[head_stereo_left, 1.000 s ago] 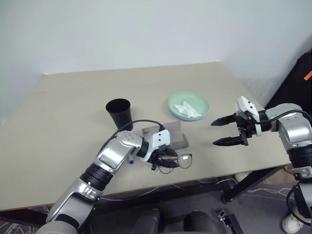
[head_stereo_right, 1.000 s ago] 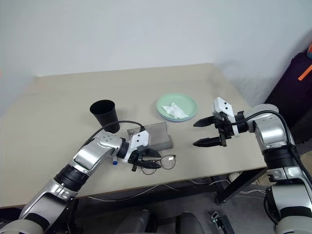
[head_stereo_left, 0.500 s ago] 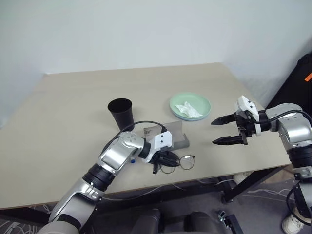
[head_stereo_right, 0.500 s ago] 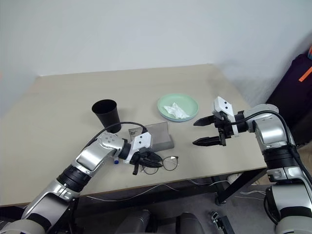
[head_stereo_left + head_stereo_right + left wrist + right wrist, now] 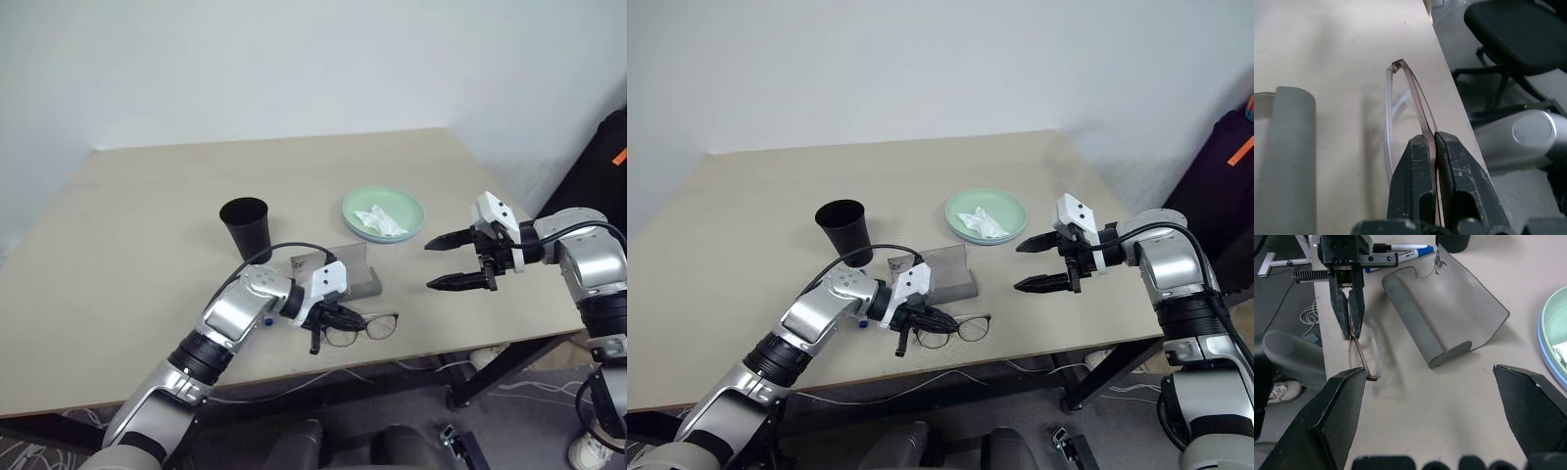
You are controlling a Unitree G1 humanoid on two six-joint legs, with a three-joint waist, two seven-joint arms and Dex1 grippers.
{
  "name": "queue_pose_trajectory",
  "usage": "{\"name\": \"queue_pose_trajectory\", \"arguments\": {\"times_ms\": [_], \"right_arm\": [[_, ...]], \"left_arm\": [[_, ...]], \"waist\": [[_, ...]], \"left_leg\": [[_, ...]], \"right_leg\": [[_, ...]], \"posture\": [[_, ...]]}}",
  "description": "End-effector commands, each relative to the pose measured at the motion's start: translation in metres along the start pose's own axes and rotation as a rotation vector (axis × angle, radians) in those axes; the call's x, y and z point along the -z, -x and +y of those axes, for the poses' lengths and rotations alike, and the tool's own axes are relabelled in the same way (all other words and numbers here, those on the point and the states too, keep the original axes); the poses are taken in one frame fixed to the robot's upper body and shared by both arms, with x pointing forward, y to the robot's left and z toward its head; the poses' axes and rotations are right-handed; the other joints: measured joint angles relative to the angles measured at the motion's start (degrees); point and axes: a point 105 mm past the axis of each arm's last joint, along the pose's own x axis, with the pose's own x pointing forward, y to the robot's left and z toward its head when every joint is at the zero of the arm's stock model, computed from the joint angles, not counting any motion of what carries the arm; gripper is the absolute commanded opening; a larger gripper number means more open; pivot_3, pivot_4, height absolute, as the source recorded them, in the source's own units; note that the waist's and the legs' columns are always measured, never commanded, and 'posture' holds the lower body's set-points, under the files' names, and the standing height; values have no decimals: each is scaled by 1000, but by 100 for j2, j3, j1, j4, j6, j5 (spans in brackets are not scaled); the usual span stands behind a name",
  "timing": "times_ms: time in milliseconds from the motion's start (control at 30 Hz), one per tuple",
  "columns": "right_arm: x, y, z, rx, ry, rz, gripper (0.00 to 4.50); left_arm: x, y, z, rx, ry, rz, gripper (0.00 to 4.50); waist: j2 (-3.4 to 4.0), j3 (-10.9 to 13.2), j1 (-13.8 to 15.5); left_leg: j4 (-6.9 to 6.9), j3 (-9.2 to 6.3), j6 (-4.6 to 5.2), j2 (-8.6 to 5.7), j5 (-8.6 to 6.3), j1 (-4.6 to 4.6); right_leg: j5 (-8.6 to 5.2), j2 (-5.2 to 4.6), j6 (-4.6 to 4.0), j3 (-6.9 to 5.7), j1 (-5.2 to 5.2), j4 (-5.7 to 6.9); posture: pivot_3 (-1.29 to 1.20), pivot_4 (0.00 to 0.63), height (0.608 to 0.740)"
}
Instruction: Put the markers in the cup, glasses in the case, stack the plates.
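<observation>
Left gripper [image 5: 1435,142] is clamped on the front frame of the glasses [image 5: 361,329] (just beside the case [image 5: 345,272]); right gripper [image 5: 443,262] hangs wide apart, well clear

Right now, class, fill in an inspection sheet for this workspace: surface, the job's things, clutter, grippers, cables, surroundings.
Surface: beige table, mostly bare.
Job's things: black cup upright; grey case beside the glasses; two markers lying behind the case; mint green plate stacked on the light blue plate.
Clutter: crumpled white tissue on the green plate.
Grippers: left gripper shut on the glasses' frame; right gripper open, held above the table, holding nothing.
Cables: black cable on the left arm; wires hanging under the table edge.
Surroundings: white wall; black office chair on the floor.
</observation>
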Motion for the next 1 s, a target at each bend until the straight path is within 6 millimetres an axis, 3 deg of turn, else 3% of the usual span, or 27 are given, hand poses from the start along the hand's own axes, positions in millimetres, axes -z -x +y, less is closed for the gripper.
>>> {"name": "queue_pose_trajectory", "arguments": {"times_ms": [33,133,300,433,567,1000], "right_arm": [[-10,5,-2,18,47,-8,4500],[-10,4,-3,12,49,-7,4500],[-11,2,-3,8,51,-9,4500],[-12,0,-3,6,54,-14,4500],[-13,0,-2,7,55,-18,4500],[-11,1,-1,17,50,-15,4500]], "left_arm": [[-38,19,10,-39,-28,-119,21],[-51,36,30,-115,-22,-150,21],[-55,56,67,-262,-83,-121,21],[-50,58,81,-296,-103,-88,21],[-40,51,85,-286,-106,-66,21],[-13,31,67,-187,-70,-1,21]], "waist": [[0,0,-2],[0,1,12],[0,0,19],[0,0,41],[0,1,56],[0,0,137]], "left_leg": [[3,0,0,0,0,-1],[11,0,1,1,0,-4],[18,-1,2,-5,1,-3],[15,-1,2,-5,1,-5],[10,-1,3,-5,0,-9],[12,0,10,-5,-4,-13]], "right_leg": [[1,0,0,0,-1,0],[3,1,3,-4,0,1],[6,1,8,-1,3,-1],[7,4,10,3,-4,-1],[7,2,10,3,-6,-6],[7,-2,9,3,-7,-8]], "posture": [[0,0,727],[0,0,727],[0,0,727],[0,0,727],[0,0,727],[0,0,727]]}}
